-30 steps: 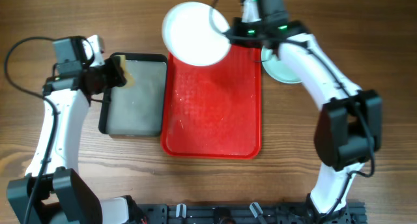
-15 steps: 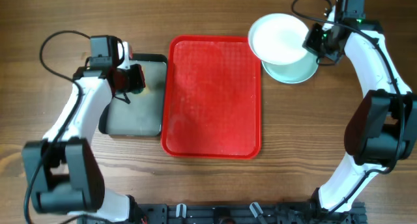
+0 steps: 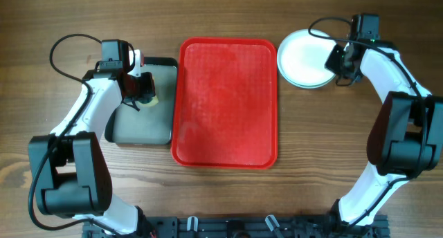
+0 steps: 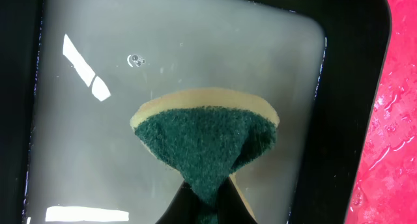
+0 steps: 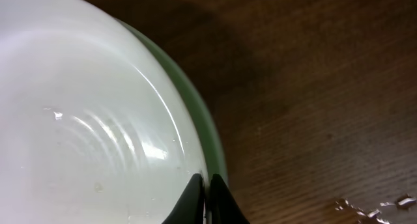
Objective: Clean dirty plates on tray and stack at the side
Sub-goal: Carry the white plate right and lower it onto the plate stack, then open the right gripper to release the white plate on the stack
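The red tray [image 3: 225,103] lies in the middle with no plate on it. The white plate [image 3: 303,56] sits on top of an aqua plate, whose rim [image 3: 305,86] shows beneath it, right of the tray. My right gripper [image 3: 338,59] is shut on the white plate's right rim. In the right wrist view the fingers [image 5: 205,193] pinch the white plate [image 5: 78,120] above the aqua rim [image 5: 210,123]. I cannot tell whether a second aqua plate lies below. My left gripper [image 3: 138,90] is shut on a green and yellow sponge [image 4: 205,142] over the grey tray.
The dark grey tray [image 3: 142,124] holds shallow water [image 4: 130,68] and lies left of the red tray, whose wet edge shows in the left wrist view [image 4: 399,120]. Water drops lie on the wood [image 5: 371,208] beside the plates.
My right gripper carried the white plate from above the red tray's far left corner to the right and set it down on the aqua plate. My left gripper shifted slightly with the sponge.
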